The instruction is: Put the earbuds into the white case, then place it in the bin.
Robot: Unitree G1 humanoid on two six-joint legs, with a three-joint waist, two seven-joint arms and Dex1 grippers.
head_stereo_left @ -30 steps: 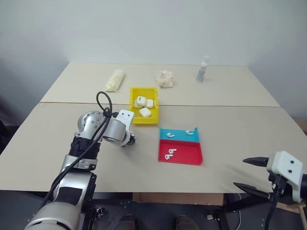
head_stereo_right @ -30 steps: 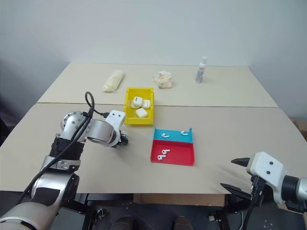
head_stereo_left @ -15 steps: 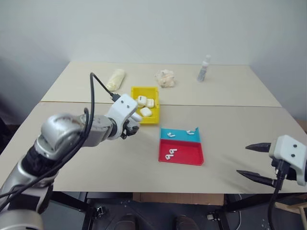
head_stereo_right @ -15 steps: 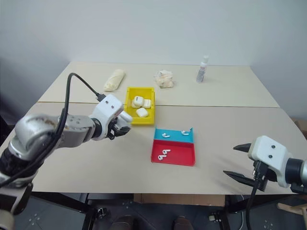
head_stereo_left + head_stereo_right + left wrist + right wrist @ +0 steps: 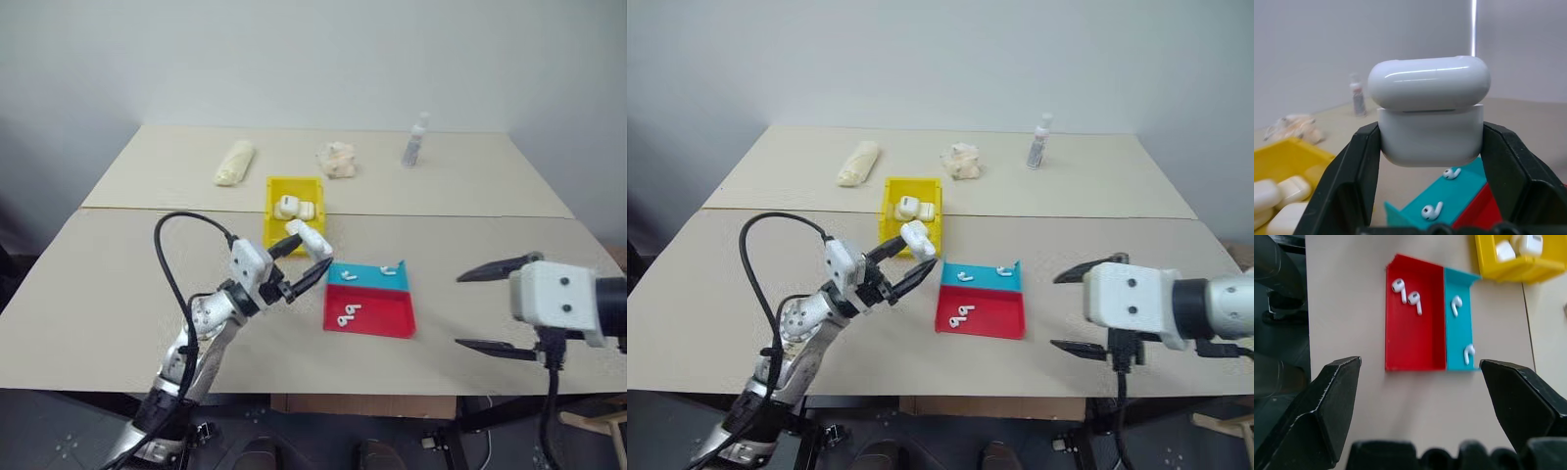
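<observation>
The left gripper point(image 5: 299, 256) is clamping the white case point(image 5: 1430, 110) between its two black fingers, lifted above the table point(image 5: 118, 294), just beside the yellow bin point(image 5: 279, 188) and the red-and-blue tray point(image 5: 387, 318). Four earbuds point(image 5: 348, 314) are lying in this tray. The right gripper point(image 5: 495, 305) is hanging wide apart, holding nothing

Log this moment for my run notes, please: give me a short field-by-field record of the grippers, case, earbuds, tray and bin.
left gripper: shut on the white case, held up off the table
white case lid: slightly ajar
right gripper: open, holding nothing, to the right of the tray
earbuds: two in the tray's red section, two in its blue section
bin: yellow, holds other white cases
far side of table: spray bottle, crumpled tissue, rolled cloth
</observation>
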